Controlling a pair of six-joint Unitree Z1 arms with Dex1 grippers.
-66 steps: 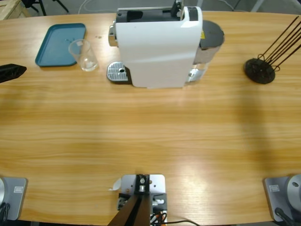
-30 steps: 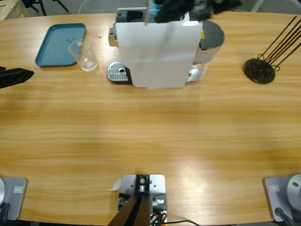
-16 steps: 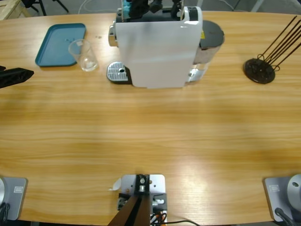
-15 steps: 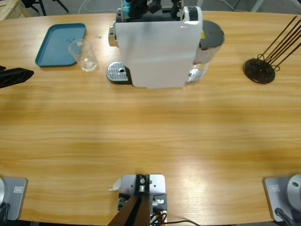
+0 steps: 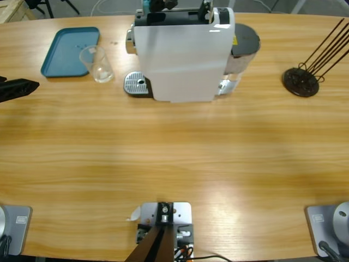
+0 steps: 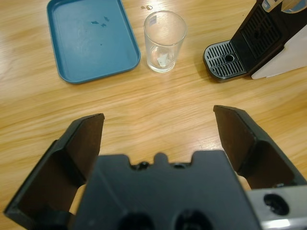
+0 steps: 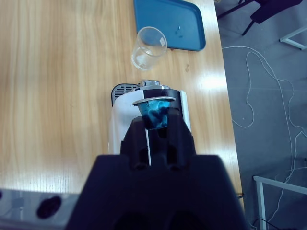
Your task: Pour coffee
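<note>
Compared with half a second ago, less of the dark gripper and blue object shows above the white coffee machine (image 5: 182, 54) at the table's (image 5: 174, 158) far edge; now only a sliver remains at its top-left corner. Machine's long axis runs along the far edge, drip grate (image 5: 136, 84) pointing toward the left end. Left gripper (image 6: 163, 136) has its jaws spread wide and empty, hovering over bare wood near the table's left edge, aimed at the clear glass (image 6: 164, 40) just beside the teal tray (image 6: 91, 38). Right wrist view alone shows the right gripper (image 7: 156, 127) above the machine's top, jaws closed on a blue capsule (image 7: 154, 112) with a silvery rim; high view barely shows this. No coffee is visible; the glass looks empty. Black stand (image 5: 301, 81) sits near the right end.
</note>
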